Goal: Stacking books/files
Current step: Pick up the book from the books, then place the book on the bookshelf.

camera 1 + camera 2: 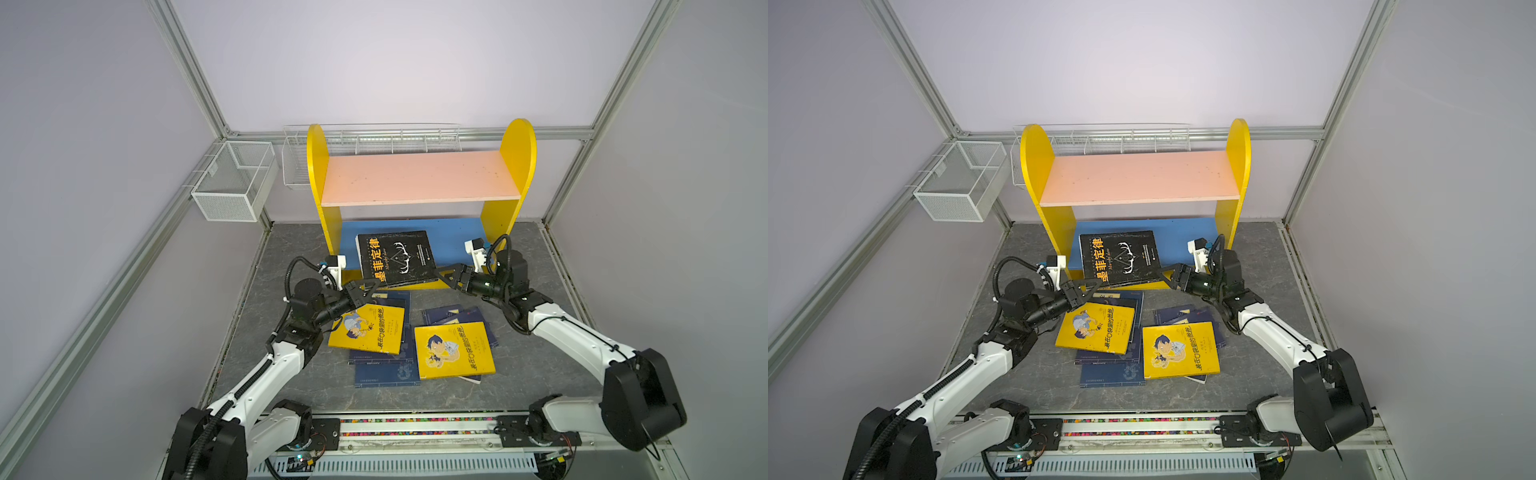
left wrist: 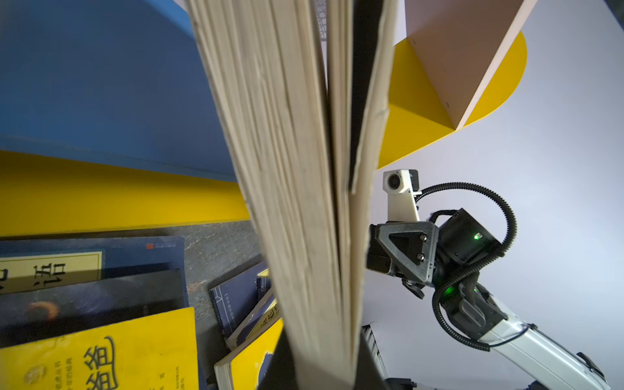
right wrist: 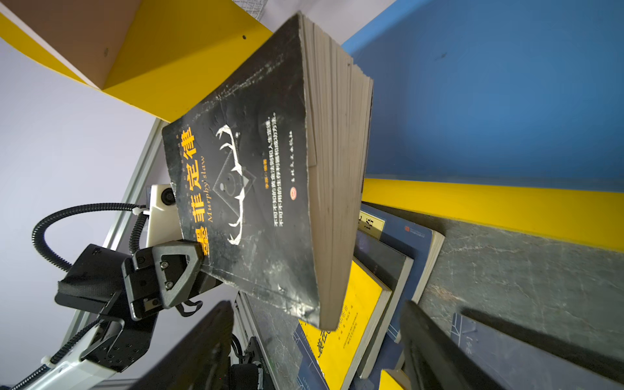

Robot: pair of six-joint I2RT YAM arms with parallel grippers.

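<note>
A black book point(image 1: 395, 257) point(image 1: 1121, 257) with an orange Chinese title lies tilted, its far part over the shelf's blue lower board point(image 1: 449, 237). My left gripper point(image 1: 370, 286) point(image 2: 320, 371) is shut on its near left corner, with the page edges point(image 2: 297, 169) running between the jaws. My right gripper point(image 1: 440, 276) point(image 3: 317, 354) stands open at the near right corner; the black book point(image 3: 250, 189) pokes between the spread fingers without touching them. Two yellow books point(image 1: 368, 328) point(image 1: 455, 351) lie on navy books point(image 1: 386, 372) point(image 1: 457, 313) on the grey table.
The shelf has yellow side panels point(image 1: 318, 174) and a bare pink upper board point(image 1: 419, 176). A white mesh basket point(image 1: 232, 183) hangs on the left frame. A white wire rack point(image 1: 374, 137) runs behind the shelf. Aluminium posts and pale walls enclose the cell.
</note>
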